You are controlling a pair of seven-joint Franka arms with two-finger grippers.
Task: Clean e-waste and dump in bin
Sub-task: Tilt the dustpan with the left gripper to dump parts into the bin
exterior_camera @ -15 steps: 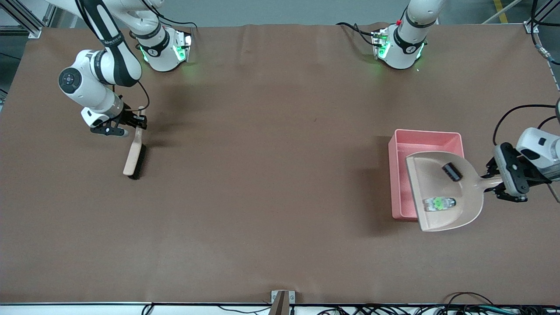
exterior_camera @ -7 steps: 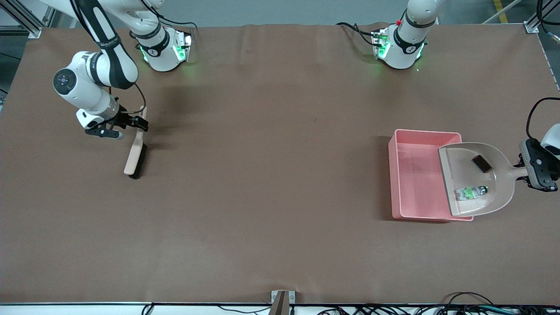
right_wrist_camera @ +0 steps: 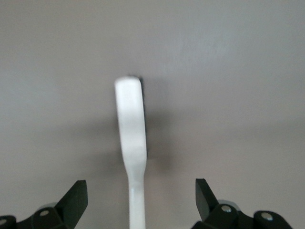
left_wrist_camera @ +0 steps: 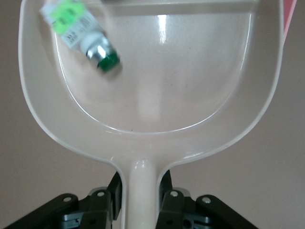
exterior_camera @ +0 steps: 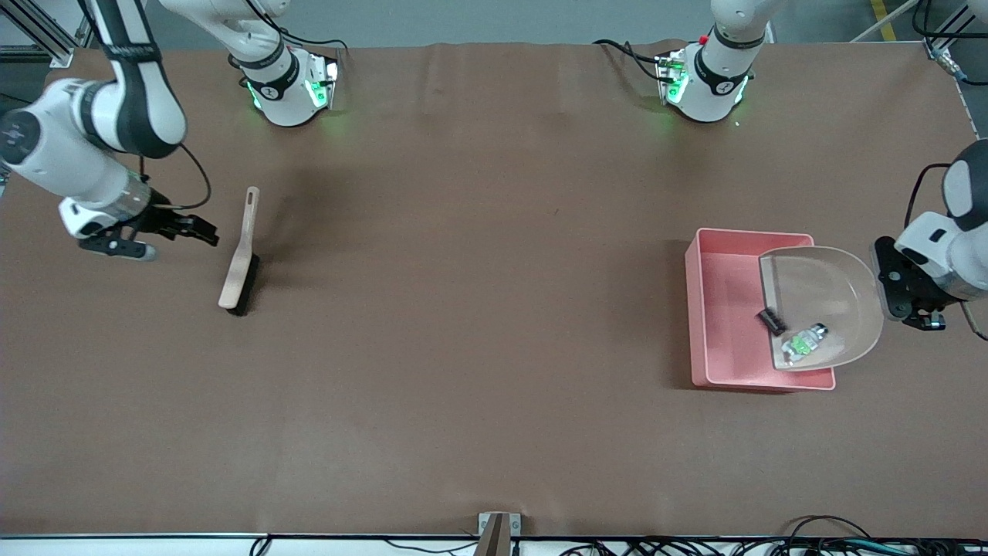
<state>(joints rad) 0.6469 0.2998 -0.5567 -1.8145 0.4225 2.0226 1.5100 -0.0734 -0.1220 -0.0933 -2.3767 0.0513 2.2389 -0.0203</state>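
Two bits of e-waste here: one dark block (exterior_camera: 769, 320) at the lip of the one dustpan (exterior_camera: 830, 297), and one whitish cylinder (exterior_camera: 803, 340) in it. The pan is tilted over the one pink bin (exterior_camera: 714, 309). The left gripper (left_wrist_camera: 139, 202) is clamped on its handle. The right gripper (exterior_camera: 202, 230) is wide open, holding nothing, beside the one brush (exterior_camera: 239, 259) lying on the table.

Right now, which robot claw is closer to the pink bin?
The left claw. It holds the dustpan tipped over the pink bin, beside its wall. The right claw is open at the right arm's end of the table, beside the brush.
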